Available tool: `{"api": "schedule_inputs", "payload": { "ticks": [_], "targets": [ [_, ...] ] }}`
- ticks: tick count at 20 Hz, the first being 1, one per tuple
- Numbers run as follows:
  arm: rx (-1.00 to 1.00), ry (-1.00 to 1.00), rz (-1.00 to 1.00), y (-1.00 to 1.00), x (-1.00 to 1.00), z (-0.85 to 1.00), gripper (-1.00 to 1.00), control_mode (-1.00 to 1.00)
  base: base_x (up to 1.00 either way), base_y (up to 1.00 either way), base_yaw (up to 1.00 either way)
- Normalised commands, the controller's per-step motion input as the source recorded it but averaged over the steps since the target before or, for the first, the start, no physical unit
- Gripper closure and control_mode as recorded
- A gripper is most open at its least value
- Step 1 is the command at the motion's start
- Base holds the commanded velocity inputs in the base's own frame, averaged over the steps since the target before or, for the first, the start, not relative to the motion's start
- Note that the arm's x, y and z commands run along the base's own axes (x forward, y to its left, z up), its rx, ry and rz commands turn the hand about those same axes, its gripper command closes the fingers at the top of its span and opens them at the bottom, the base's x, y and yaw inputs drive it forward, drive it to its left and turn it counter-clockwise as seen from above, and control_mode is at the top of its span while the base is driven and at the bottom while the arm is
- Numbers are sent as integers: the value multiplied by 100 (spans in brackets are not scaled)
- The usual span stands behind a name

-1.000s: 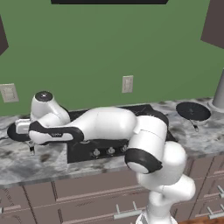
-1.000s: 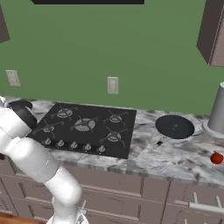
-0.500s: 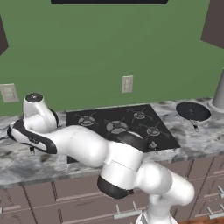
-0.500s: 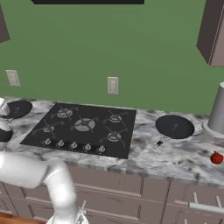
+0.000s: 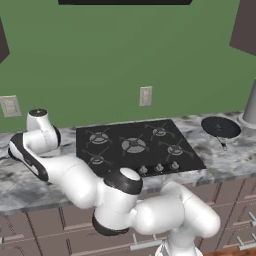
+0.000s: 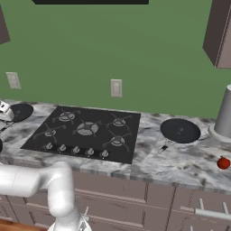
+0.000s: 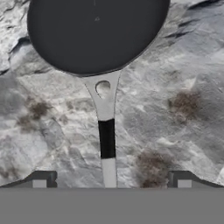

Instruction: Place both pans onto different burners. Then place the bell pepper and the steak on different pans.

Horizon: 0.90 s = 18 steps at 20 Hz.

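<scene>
Left base view: the arm folds low and sweeps out to the left end of the marble counter (image 5: pixel 227 162). The black cooktop (image 5: pixel 137 147) sits mid-counter under a green wall, its burners bare. To its right lies a round black pan (image 5: pixel 220 127), its short handle pointing toward the counter's front edge.

Right base view: that same pan (image 6: pixel 180 130) rests right of the cooktop (image 6: pixel 85 132), handle angled front-left. A second dark pan (image 6: pixel 20 111) sits at the far left of the counter, beside the white hand. A small red item (image 6: pixel 223 163) lies near the right front edge, next to a grey cylinder (image 6: pixel 224 113).

Hand view: the gripper (image 7: pixel 111 180) hangs over the left pan (image 7: pixel 94 33), fingers spread wide and holding nothing. The pan's handle (image 7: pixel 106 135) runs straight from the rim toward the camera, long axis between the two fingertips (image 7: pixel 43 179): grey, then a black band, then a pale end. The pan is shallow and matt black on mottled grey marble.
</scene>
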Motion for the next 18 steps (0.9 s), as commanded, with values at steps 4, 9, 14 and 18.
{"api": "schedule_inputs", "payload": {
  "ticks": [4,9,14,18],
  "targets": [
    [-1,6,0,29,33,-26,-100,-100,0,0,0],
    [-4,5,0,29,23,-21,-100,-100,0,0,0],
    [-4,4,0,12,8,-21,-100,-100,0,0,0],
    [-4,5,-1,11,6,-25,-100,-100,0,0,0]
  ]
}}
